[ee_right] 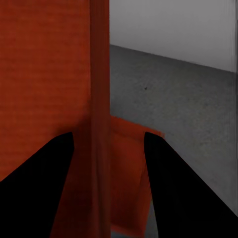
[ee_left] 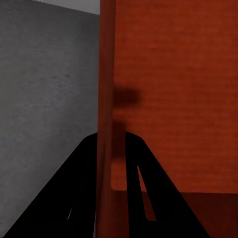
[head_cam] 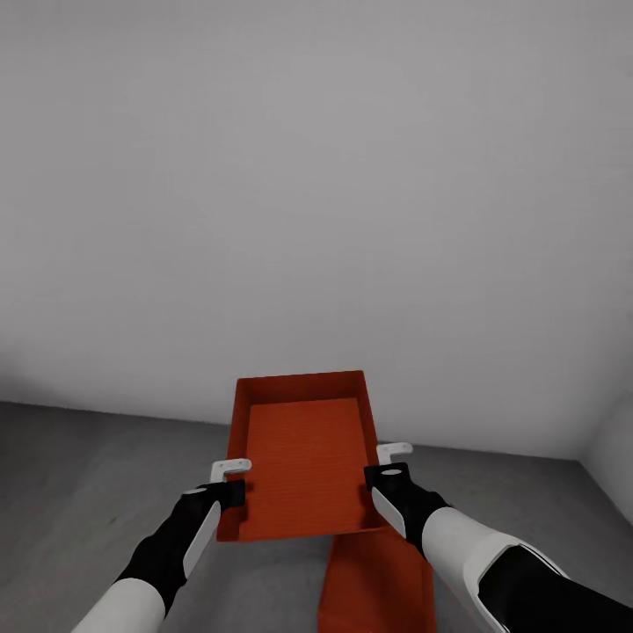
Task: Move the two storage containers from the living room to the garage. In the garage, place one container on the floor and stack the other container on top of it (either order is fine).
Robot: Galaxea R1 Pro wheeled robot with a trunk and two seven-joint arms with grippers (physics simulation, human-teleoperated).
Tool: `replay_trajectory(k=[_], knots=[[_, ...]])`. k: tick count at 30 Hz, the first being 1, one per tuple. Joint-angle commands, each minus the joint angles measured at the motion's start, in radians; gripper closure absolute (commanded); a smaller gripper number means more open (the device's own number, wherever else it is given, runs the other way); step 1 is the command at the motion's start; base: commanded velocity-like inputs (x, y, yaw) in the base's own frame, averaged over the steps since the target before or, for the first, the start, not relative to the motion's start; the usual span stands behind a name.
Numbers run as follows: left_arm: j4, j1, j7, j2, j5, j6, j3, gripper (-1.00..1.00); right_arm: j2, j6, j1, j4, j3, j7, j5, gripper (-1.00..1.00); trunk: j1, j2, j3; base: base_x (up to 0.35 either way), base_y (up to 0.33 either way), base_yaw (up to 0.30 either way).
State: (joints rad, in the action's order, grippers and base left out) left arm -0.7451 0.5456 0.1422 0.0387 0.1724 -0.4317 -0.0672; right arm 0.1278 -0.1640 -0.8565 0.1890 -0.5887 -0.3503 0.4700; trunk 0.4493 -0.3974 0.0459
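I hold one orange-red storage container [head_cam: 306, 457] level in the air between both arms, open top up and empty. My left gripper [head_cam: 230, 472] is shut on its left wall and my right gripper [head_cam: 393, 459] is open around its right wall. In the left wrist view that wall [ee_left: 105, 99] runs between the black fingers [ee_left: 82, 173]. In the right wrist view the wall [ee_right: 99, 99] stands between the open fingers. The second storage container [head_cam: 378, 585] lies on the dark grey garage floor [head_cam: 88, 475] just below and to the right, partly hidden by the held one; its corner [ee_right: 131, 173] shows beneath.
A plain grey-white wall [head_cam: 316, 176] stands close ahead, meeting another wall at the right corner [head_cam: 607, 457]. Bare concrete spreads to the left and right of the containers.
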Motion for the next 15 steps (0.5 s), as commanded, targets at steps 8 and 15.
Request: replay_trajectory(k=[8,15], knots=[[-0.003,0.001,0.025,-0.009,-0.059,0.024,-0.004,1.00,0.000,-0.005,-0.001,0.000,-0.022,0.019,0.042,1.00,0.001,-0.003,0.003,0.000,0.000,-0.237],[-0.003,0.000,0.025,-0.009,-0.059,0.024,-0.005,1.00,0.000,-0.005,-0.001,0.000,-0.022,0.019,0.042,1.00,0.001,-0.003,0.003,0.000,0.000,-0.243]])
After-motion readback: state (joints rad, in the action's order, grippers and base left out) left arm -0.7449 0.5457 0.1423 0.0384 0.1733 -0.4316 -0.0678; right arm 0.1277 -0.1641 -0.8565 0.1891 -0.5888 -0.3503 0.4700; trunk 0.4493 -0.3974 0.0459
